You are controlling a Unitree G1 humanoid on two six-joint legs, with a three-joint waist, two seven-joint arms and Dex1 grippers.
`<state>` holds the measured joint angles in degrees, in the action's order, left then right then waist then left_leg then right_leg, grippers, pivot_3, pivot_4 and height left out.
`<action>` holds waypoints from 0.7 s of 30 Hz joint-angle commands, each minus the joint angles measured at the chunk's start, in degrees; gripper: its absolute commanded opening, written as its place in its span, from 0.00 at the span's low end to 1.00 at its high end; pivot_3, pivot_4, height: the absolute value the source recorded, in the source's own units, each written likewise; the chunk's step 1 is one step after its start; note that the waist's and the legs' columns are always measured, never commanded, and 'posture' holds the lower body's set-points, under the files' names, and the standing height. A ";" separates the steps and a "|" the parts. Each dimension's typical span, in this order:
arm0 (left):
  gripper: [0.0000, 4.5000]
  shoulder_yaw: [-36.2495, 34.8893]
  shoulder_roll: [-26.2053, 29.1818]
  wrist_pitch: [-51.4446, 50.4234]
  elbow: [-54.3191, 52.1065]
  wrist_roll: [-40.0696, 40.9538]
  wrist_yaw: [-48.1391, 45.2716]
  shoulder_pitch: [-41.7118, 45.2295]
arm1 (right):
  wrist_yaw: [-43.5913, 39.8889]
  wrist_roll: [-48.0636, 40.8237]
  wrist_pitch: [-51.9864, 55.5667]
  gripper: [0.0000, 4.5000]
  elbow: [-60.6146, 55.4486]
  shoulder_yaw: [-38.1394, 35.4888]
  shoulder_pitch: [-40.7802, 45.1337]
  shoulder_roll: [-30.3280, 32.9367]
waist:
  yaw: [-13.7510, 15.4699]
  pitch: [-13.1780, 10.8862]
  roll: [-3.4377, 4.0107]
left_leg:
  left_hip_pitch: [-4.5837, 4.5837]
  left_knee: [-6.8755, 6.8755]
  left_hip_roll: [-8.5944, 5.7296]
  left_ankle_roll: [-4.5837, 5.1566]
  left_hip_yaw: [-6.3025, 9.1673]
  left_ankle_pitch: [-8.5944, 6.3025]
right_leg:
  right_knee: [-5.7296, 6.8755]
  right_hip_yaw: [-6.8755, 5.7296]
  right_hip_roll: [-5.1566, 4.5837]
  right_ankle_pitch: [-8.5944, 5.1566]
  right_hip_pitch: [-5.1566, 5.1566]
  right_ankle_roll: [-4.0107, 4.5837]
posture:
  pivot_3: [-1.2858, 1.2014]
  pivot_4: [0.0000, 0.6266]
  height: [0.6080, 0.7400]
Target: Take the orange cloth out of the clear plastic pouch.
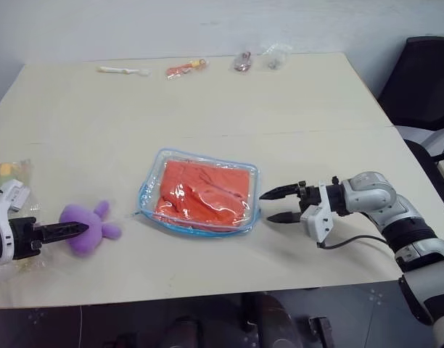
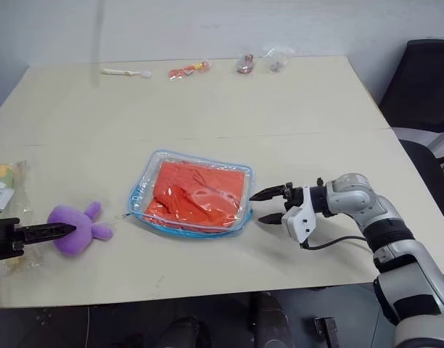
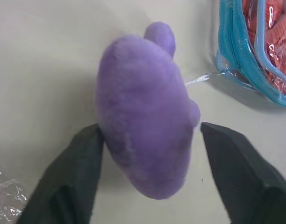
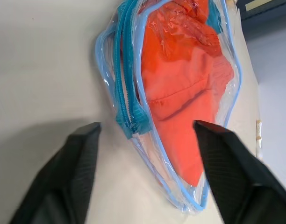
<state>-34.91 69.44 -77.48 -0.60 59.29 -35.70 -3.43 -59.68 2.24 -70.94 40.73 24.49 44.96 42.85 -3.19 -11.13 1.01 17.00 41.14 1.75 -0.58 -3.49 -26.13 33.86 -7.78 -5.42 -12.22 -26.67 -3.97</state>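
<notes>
— Where's the orange cloth?
— Inside the clear plastic pouch, mid-bench.
— Claws?
— Right claw spread wide beside the pouch; left claw wide, straddling the purple plush toy.

A pale beige table, seamed across the middle. The clear plastic pouch, orange cloth inside, is laid centrally; a purple plush toy lies to its left. Small packets are ranged along the far edge.
</notes>
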 commanded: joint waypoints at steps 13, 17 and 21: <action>1.00 -13.90 6.15 28.99 -15.43 -20.49 -29.60 -11.31 | -9.06 -27.70 38.85 1.00 -33.89 -5.10 -17.38 15.61 | 2.00 -0.01 0.01 | 0.05 0.10 -0.03 0.03 0.09 -0.02 | -0.01 -0.05 -0.09 -0.02 -0.02 0.03 | 0.52 0.24 1.00; 1.00 -7.83 8.48 41.01 -19.00 -27.56 -33.17 -9.05 | -8.18 -41.63 63.22 1.00 -49.79 -9.91 -22.93 21.03 | 2.39 -0.01 0.01 | 0.09 0.09 -0.01 0.06 0.04 -0.05 | -0.02 -0.13 -0.08 -0.01 -0.02 0.03 | 0.52 0.24 1.00; 1.00 6.45 8.05 50.49 -23.26 -31.41 -29.17 0.42 | -7.30 -47.52 76.58 1.00 -57.17 -14.02 -25.05 21.06 | 2.86 0.00 -0.01 | 0.07 0.04 0.02 0.08 -0.11 -0.12 | -0.02 -0.03 -0.04 0.00 0.04 0.07 | 0.52 0.24 1.00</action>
<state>-32.03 77.22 -31.40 -22.59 30.79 -66.02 -4.03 -67.27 -42.76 2.00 -13.59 12.81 20.08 63.79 -0.33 -11.13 1.00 17.06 41.16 1.77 -0.47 -3.64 -26.27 33.89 -7.77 -5.47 -12.22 -26.64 -3.91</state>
